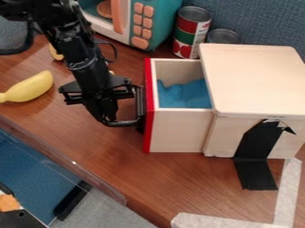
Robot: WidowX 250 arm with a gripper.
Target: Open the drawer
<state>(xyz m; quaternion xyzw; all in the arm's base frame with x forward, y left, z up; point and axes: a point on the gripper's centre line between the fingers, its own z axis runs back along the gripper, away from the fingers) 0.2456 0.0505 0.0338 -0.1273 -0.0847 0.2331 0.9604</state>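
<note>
Left of ctr frame, jaws [115, 115] at handle [140, 107]; can't tell if clenched or released. Drawer [180, 130] open, blue stuff [182, 94] inside.

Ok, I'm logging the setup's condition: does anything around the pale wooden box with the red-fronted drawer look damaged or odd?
Yes: the black tape strip running down the box onto the brown wooden table has a ragged, folded upper end, as if peeling. Nothing looks spilled.
</note>
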